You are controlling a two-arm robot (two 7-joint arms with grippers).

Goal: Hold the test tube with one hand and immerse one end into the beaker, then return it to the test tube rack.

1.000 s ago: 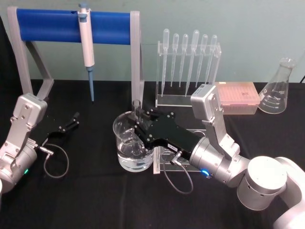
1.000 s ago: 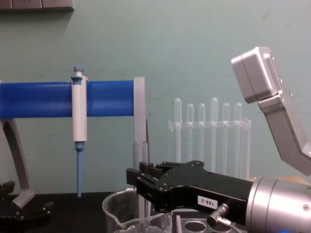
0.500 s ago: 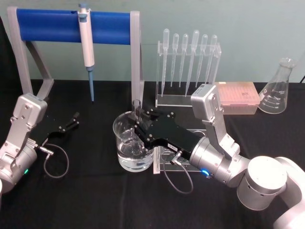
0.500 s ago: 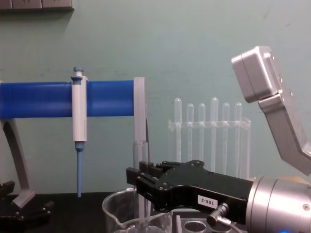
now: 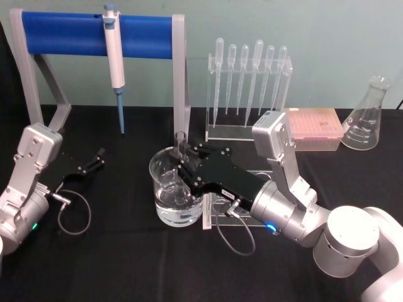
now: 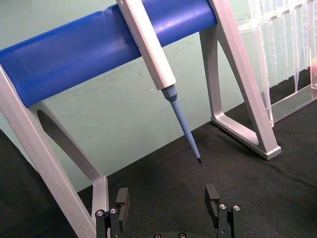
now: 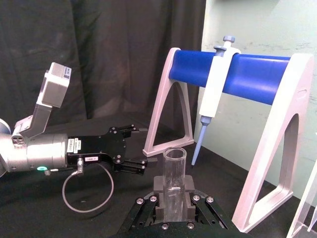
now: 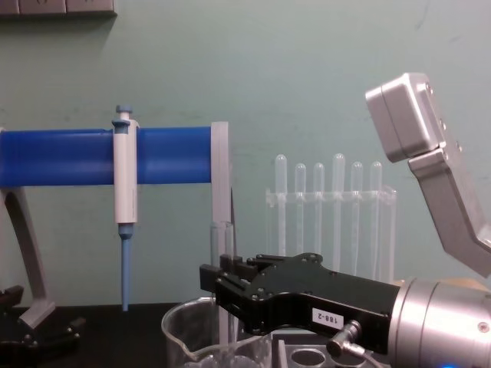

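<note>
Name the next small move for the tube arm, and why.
Probably lift straight up: the right gripper holds the test tube upright with its lower end inside the beaker, so moving sideways toward the rack now would strike the glass wall. The left gripper sits parked open at the left.

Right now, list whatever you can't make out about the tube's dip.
- Lower end of the test tube: head view, hidden behind the right gripper; chest view, cut off by the bottom edge.
- Water level in the beaker: chest view, below the frame edge.
- The test tube rack: head view, mostly covered by the right arm.
- The left gripper rests parked, far left.
</note>
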